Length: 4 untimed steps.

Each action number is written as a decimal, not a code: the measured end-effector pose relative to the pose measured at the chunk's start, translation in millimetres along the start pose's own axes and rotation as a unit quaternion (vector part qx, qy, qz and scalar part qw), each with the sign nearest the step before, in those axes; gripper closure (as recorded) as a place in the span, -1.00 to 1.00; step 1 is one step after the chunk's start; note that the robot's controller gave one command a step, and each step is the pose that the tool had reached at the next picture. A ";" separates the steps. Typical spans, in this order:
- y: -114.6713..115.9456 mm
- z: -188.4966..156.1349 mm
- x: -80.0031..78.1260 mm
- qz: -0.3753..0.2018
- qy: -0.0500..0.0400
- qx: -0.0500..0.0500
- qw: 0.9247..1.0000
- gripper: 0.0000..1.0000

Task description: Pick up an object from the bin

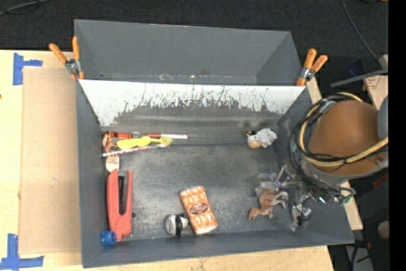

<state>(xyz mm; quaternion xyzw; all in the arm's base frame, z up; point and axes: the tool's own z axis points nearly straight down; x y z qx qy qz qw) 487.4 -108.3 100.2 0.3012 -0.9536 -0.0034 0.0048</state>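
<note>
No text readable, seemingly (packet (198, 209) blurred)

In the grey metal bin (89, 155), a long red-handled tool (118, 203) lies along the left wall, at lower left. Behind it, at upper left, lies a yellow banana-shaped toy (144, 142). A small white-and-tan figure (261, 138) sits upper right, near the back wall. An orange patterned rectangular block (198, 209) lies lower middle, with a small round black-and-silver thing (174, 224) just left of it. A brown toy animal (266, 206) lies lower right, just left of the gripper (302, 211).

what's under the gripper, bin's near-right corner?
A brown toy animal lies beside the gripper, with a grey figure farther back. Whatever sits directly beneath the arm's orange cover is hidden.
</note>
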 end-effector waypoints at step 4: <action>7.3 12.0 -18.4 -0.073 0.002 -0.005 0.997 1.00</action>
